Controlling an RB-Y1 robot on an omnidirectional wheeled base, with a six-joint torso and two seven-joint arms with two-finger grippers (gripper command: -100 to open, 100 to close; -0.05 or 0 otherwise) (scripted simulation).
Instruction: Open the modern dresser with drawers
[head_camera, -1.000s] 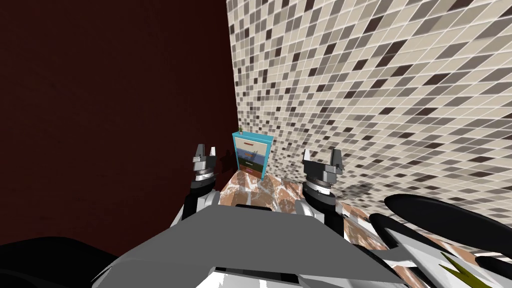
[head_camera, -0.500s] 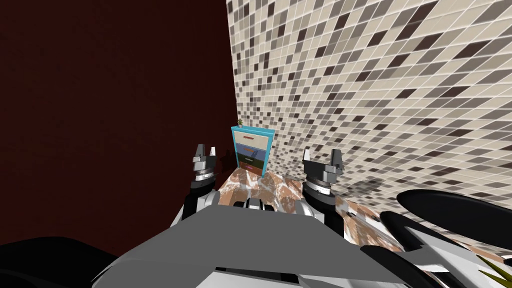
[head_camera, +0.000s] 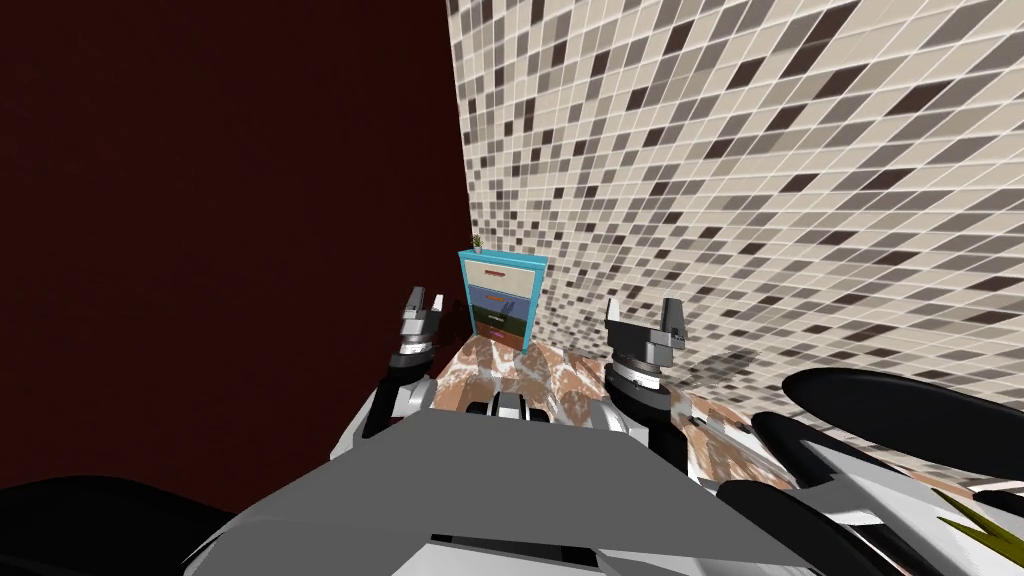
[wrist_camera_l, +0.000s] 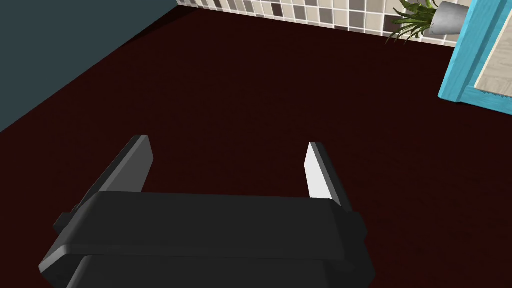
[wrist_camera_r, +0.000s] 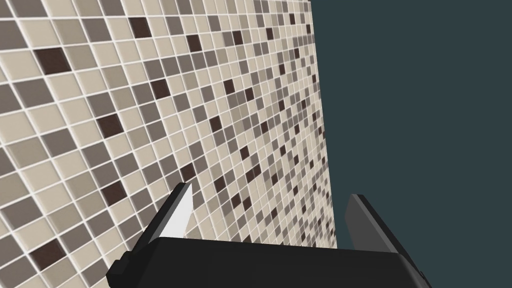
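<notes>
A blue-framed dresser (head_camera: 503, 298) with several differently coloured drawers stands in the far corner, where the dark red wall meets the tiled wall; its drawers look shut. A small potted plant (head_camera: 478, 242) sits on top of it. My left gripper (head_camera: 424, 304) is raised well short of the dresser and to its left, open and empty. In the left wrist view the left gripper (wrist_camera_l: 227, 160) faces the dark red wall, with the dresser's blue corner (wrist_camera_l: 467, 60) and the plant (wrist_camera_l: 425, 17) off to one side. My right gripper (head_camera: 645, 312) is raised right of the dresser, open and empty, as the right wrist view's gripper (wrist_camera_r: 272, 210) confirms.
A dark red wall (head_camera: 220, 230) runs along the left and a mosaic-tiled wall (head_camera: 760, 180) along the right. A brown-and-white marbled floor (head_camera: 540, 375) leads to the dresser. A black curved object (head_camera: 890, 410) lies low at the right.
My left hand has turned and tilted toward the dresser, and its fingers are still about as far open. The view has shifted a little as I moved; the right arm stays as it was.
</notes>
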